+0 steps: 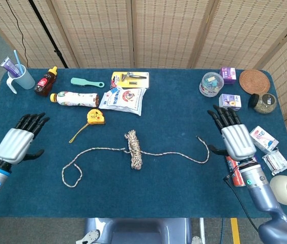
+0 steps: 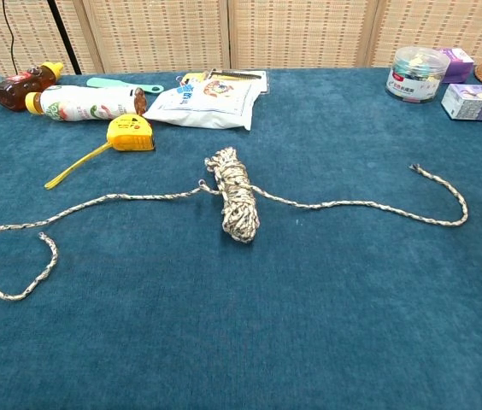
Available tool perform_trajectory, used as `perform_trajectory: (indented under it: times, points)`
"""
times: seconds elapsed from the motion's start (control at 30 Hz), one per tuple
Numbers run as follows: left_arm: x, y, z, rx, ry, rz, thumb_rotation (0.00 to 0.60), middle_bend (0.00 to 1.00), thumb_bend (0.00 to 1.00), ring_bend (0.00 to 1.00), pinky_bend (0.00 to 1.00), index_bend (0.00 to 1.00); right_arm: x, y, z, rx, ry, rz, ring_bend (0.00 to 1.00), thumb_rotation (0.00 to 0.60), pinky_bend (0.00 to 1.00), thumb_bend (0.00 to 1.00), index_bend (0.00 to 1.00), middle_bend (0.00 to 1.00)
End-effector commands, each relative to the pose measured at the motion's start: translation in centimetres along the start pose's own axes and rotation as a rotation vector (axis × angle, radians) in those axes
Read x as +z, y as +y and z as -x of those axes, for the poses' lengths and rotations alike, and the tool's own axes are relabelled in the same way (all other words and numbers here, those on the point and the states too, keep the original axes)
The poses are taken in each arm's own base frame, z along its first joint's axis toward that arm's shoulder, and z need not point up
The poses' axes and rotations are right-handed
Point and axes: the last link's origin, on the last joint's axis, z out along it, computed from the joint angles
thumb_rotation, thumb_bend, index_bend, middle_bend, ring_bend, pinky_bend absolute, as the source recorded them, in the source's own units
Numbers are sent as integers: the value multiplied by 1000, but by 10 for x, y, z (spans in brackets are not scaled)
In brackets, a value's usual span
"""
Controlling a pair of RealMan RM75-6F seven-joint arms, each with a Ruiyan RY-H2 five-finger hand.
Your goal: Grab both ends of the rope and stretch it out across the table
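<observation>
Rope (image 1: 133,150) ends are lying free on desk (image 1: 164,188); left hand (image 1: 17,144) and right hand (image 1: 233,139) are spread, empty; each tip should be pinched before pulling apart.

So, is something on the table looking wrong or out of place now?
Yes, the rope lies loose: its middle is bundled, one end curls into a loop, the other hooks. Neither the left hand nor the right hand holds it.

Overhead head view; low frontal chest view
</observation>
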Motion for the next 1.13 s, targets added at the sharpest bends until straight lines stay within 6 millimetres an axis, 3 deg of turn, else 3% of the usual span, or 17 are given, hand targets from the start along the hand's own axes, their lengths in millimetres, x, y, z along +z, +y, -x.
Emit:
perform_trajectory:
  times: [0.03, 0.13, 0.17, 0.5, 0.73, 1.13]
  points:
    - [-19, -18, -3, -2, 19, -82, 600, 0, 220, 0, 0, 51, -11, 19, -5, -15, 23, 49, 0, 600, 0, 237, 87, 5]
    - [-38, -30, -4, 2, 34, -132, 600, 0, 220, 0, 0, 99, -22, 32, -7, -28, 35, 87, 0, 600, 0, 237, 119, 23]
    - [-53, -35, -4, 7, 48, -153, 600, 0, 220, 0, 0, 111, -32, 39, -7, -43, 35, 113, 0, 600, 0, 237, 132, 31]
    - [-113, -45, 2, -9, 95, -204, 600, 0, 220, 0, 0, 156, -80, 59, -4, -73, 33, 206, 0, 600, 0, 237, 223, 89]
    - [-137, -46, 12, -34, 63, -218, 600, 0, 220, 0, 0, 171, -104, 60, -4, -73, 45, 242, 0, 600, 0, 237, 234, 98]
    - [-153, -39, 13, -42, 72, -239, 600, 5, 220, 0, 0, 188, -132, 68, -8, -80, 62, 299, 0, 600, 0, 237, 237, 104]
